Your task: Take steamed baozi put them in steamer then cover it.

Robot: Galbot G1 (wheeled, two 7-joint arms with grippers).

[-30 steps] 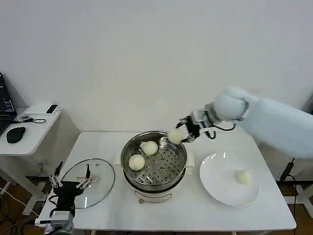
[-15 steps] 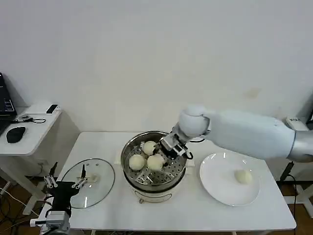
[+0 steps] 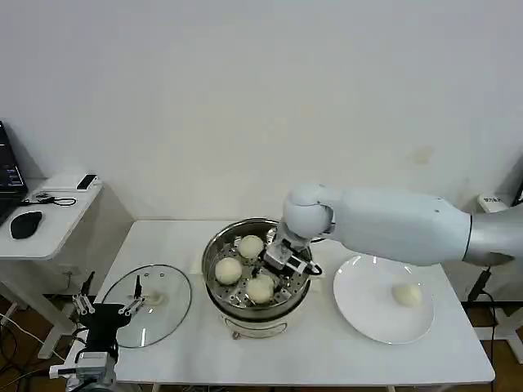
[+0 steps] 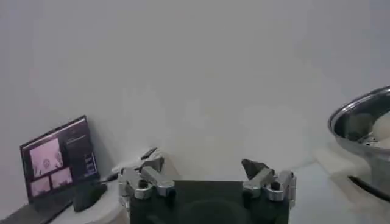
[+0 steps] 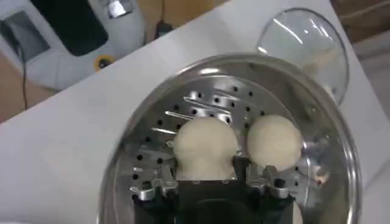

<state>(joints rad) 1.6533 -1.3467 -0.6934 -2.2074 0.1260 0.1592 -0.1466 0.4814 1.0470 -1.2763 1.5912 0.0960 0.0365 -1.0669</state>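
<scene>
Right pincer [image 3: 270, 273] reaches into the steamer [image 3: 214, 251], clenched around a baozi [image 3: 261, 288] at its 6 o'clock. Left pincer [image 3: 109, 308] hangs released by the cover [image 3: 167, 314].

Cover [image 3: 148, 305] left of steamer [image 3: 258, 272], plate [image 3: 382, 300] right.

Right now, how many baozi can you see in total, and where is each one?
4. Three lie in the steamer: one at the back, one on the left, one at the front between the right gripper's fingers. The fourth lies on the white plate.
</scene>
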